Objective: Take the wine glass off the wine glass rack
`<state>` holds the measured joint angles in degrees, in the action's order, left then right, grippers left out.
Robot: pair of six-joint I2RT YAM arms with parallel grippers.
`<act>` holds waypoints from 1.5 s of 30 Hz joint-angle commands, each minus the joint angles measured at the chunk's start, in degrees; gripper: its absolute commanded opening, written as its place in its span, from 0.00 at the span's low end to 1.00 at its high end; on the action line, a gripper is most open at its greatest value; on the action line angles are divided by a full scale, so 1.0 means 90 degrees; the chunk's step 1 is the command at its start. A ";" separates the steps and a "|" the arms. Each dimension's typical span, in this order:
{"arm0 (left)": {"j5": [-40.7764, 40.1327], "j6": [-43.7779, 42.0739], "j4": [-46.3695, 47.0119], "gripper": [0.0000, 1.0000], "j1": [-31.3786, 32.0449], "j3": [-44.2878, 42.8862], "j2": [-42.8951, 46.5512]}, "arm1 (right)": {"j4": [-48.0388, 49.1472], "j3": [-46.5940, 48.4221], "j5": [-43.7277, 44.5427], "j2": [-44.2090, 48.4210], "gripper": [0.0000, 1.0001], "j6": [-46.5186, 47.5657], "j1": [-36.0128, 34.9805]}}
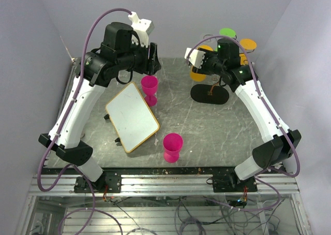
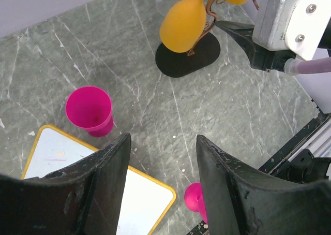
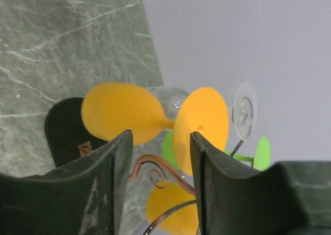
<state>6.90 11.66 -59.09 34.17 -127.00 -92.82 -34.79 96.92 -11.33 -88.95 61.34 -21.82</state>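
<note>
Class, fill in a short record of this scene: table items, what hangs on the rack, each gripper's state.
table items: near pink glass, far pink glass, white board, wine glass rack
on rack: orange wine glass, green wine glass
left gripper: open, empty, above the table near the far pink glass
right gripper: open, facing the orange wine glass

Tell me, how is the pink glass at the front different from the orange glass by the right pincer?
The front pink glass is pink; the orange glass is orange. The pink one stands upright on the table, open end up; the orange one hangs on the wine glass rack. Both are stemmed glasses.
</note>
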 commanded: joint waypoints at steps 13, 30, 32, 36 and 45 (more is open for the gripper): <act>0.0192 -0.0016 0.0154 0.64 -0.0038 0.0000 0.0137 | 0.0225 0.0320 0.0547 -0.0241 0.49 -0.0052 0.0039; 0.0196 -0.0060 0.0164 0.64 -0.0047 -0.0039 0.0109 | -0.0169 0.0630 0.0155 -0.0214 0.04 0.0034 0.0041; 0.0197 -0.0056 0.0167 0.64 -0.0048 -0.0039 0.0103 | -0.0152 0.0657 0.0134 -0.0219 0.02 0.0043 0.0042; 0.0197 -0.0051 0.0184 0.64 -0.0050 -0.0020 0.0100 | -0.0100 0.0738 0.0152 -0.0269 0.00 0.0119 0.0042; 0.0181 -0.0025 0.0299 0.64 -0.0057 0.0061 0.0155 | 0.0375 0.0526 0.0167 -0.0110 0.00 0.0340 0.0013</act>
<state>6.98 11.60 -58.50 34.04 -126.56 -92.77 -34.39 102.30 -8.78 -91.50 63.35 -21.34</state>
